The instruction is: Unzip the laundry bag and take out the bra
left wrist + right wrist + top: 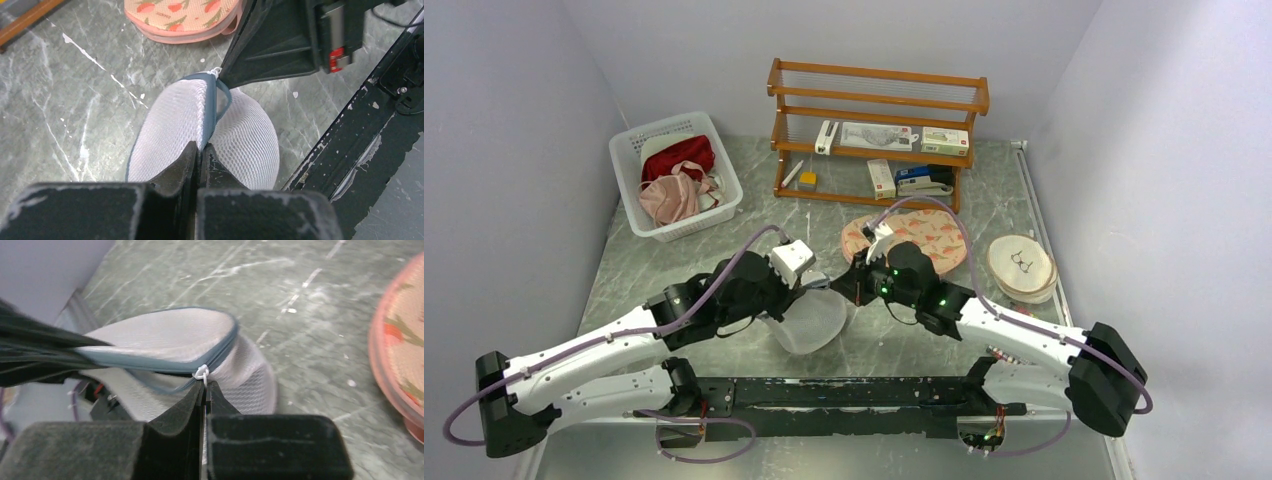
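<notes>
The white mesh laundry bag [812, 322] sits at the table's near middle, between both arms. It also shows in the left wrist view [247, 137] and the right wrist view [165, 335], with a blue-grey zip line round it. My left gripper [201, 148] is shut on the bag's zip edge. My right gripper [205, 385] is shut on the white zip pull [201, 373]. The zip is partly parted in the right wrist view. No bra shows inside the bag.
A pink fruit-print padded piece [911, 238] lies behind the right gripper. A white slatted basket [634, 190] with red and pink clothes stands back left. A wooden shelf [876, 130] with small boxes stands at the back. A round cream bag [1021, 266] lies at right.
</notes>
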